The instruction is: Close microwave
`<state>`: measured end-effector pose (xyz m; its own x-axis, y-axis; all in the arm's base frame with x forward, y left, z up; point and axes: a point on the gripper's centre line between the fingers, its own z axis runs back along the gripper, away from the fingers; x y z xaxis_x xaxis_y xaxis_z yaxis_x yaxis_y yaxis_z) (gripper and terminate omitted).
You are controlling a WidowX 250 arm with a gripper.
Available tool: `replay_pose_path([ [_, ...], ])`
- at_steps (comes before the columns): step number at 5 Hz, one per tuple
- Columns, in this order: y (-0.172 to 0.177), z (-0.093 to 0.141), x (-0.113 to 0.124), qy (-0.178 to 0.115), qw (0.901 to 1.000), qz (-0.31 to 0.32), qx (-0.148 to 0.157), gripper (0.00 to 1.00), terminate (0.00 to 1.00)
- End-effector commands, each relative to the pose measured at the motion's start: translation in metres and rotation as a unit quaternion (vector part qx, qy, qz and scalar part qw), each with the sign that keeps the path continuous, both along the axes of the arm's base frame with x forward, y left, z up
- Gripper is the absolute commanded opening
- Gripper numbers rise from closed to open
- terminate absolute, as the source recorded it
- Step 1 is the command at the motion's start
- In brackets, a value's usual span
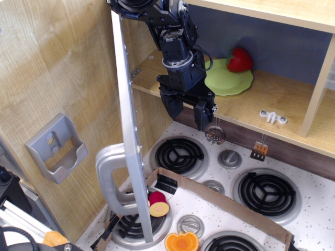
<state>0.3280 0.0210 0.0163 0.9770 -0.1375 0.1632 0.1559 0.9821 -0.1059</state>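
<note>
The microwave is a light wood box at the upper right, and it stands open. Its grey door swings out toward me and shows edge-on as a tall strip. The chunky silver handle sticks out on the door's left face, low down. My gripper hangs in front of the microwave's opening, to the right of the door on its inner side. Its black fingers point down, are apart, and hold nothing. There is a gap between it and the door. The number buttons are out of view.
A green plate and a red strawberry sit inside the microwave. A small grey holder is on the wooden wall at left. Below are stove burners, a cardboard strip, toy food and hanging utensils.
</note>
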Motion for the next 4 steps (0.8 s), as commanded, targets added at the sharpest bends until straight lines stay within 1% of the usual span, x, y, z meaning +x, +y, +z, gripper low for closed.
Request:
replay_pose_path([
  [1, 0.0, 0.0, 0.0, 0.0, 1.0, 0.0, 0.0, 1.0, 0.0],
  [2, -0.005, 0.023, 0.0, -0.016, 0.9995, 0.01, 0.026, 1.0, 0.0],
  [3, -0.01, 0.046, 0.0, -0.03, 0.9985, 0.018, 0.042, 1.0, 0.0],
  [4, -0.009, 0.072, -0.006, -0.044, 0.9971, 0.036, 0.05, 1.0, 0.0],
])
